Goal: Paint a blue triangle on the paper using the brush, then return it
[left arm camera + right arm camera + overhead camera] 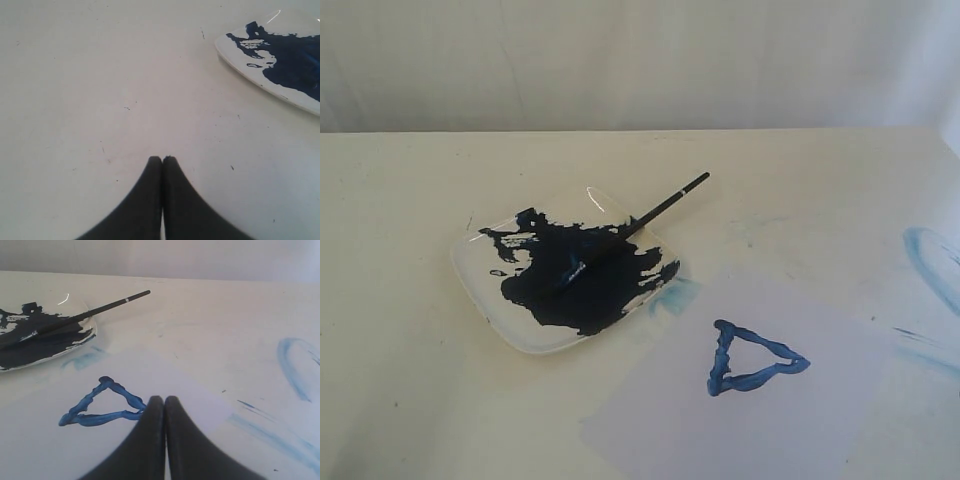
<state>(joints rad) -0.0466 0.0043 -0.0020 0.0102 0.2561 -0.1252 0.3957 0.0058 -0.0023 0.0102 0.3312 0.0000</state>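
Where the counter meets its near edge, right of centre, the paper lies flat. Clear dish of dark paint: mid-counter, leftward. Brush rests bristle-end in it, handle pointing to the far right corner. Blue triangle on the paper. Left gripper, right gripper: jaws pressed together, empty.

- Likely a robot lab or test bench, though it can't be fixed for sure.
- Plain cream table set against a plain white backdrop.
- Tabletop carries pale-blue paint smears and dark specks.
- 1 clear dish of dark paint and 1 sheet of paper: a staged painting station.
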